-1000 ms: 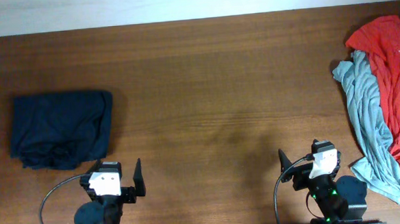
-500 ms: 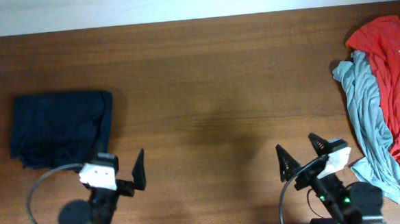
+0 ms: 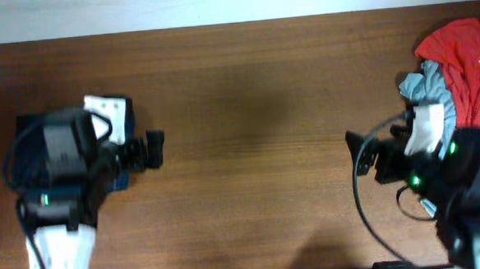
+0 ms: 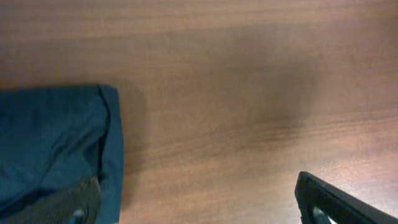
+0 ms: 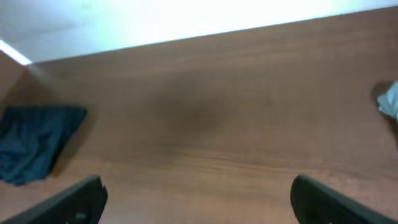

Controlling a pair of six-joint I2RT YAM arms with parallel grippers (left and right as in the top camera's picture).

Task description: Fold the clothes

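A folded navy T-shirt (image 3: 28, 136) lies at the table's left, mostly covered from above by my left arm. In the left wrist view its right edge (image 4: 56, 137) reaches under the left fingertip. My left gripper (image 3: 150, 150) (image 4: 199, 208) is open over bare wood just right of that shirt. At the far right lies a pile: an orange-red T-shirt (image 3: 466, 53) with white print over a grey-blue one (image 3: 422, 84). My right gripper (image 3: 360, 151) (image 5: 202, 202) is open and empty, just left of the pile and pointing toward the table's middle.
The brown wooden table (image 3: 247, 109) runs to a white wall along its far edge. The right wrist view shows the navy shirt (image 5: 31, 140) far off to the left and a grey-blue corner (image 5: 390, 101) at its right border.
Both arms have risen from the near edge and swung out: the left one over the navy shirt, the right one up beside the pile. Both grippers stayed open.
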